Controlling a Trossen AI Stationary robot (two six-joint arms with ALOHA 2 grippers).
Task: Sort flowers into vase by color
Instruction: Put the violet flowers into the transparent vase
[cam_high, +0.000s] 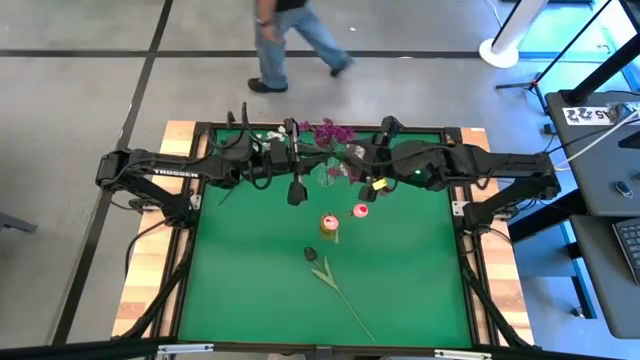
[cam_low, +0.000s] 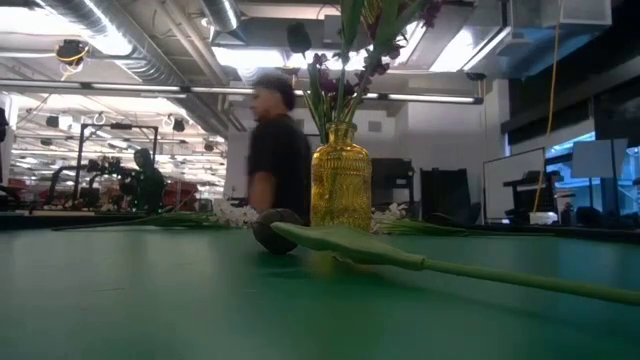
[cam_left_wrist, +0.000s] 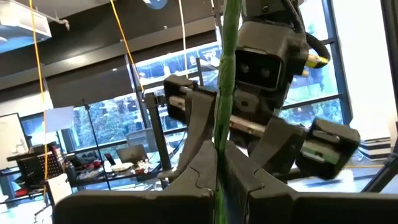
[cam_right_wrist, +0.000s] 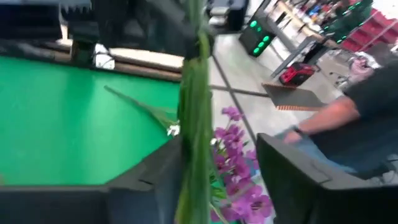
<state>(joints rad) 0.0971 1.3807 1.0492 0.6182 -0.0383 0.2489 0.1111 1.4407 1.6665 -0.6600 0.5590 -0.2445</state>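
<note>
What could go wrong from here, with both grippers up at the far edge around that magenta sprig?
Both arms crowd one green stem: the left gripper is shut on it while the right gripper reaches close, so a mistimed handover could drop or bend it. Swinging it could knock the yellow vase.

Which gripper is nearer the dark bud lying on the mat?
Left. The left gripper is well beyond the dark bud, almost in line with it; the right gripper is as far back but a little off to the side.

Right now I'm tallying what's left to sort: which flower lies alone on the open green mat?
The dark-budded flower with the long green stem, lying flat near the table's front, apart from the magenta-purple sprigs at the far edge by both arms.
</note>
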